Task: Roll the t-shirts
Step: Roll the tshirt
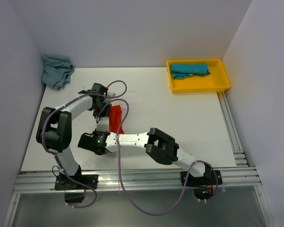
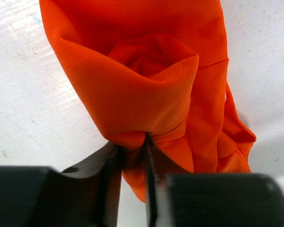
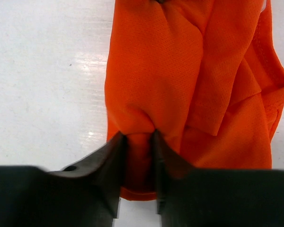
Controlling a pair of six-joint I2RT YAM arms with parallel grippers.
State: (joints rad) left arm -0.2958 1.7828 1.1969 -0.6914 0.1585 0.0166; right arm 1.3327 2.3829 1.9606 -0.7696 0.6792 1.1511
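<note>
The orange t-shirt [image 1: 116,118] lies left of centre on the table [image 1: 180,123], crowded by both arms. The left gripper [image 2: 131,156] and the right gripper [image 3: 138,142] each pinch a fold of it. A grey-blue t-shirt [image 1: 57,70] is heaped in the far left corner, and a teal t-shirt [image 1: 190,70] lies in the yellow tray [image 1: 199,88]. The orange one is loosely rolled, with the cloth bunched where it is pinched.

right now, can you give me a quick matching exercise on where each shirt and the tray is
Things:
1. orange t-shirt
2. teal t-shirt
3. grey-blue t-shirt
4. yellow tray

Places:
A. bunched at the far left corner of the table
B. at the far right corner of the table
C. lying in the tray
D. mid-table, pinched by the left claw and the right claw

Pairs: 1-D, 2-C, 3-A, 4-B
</note>
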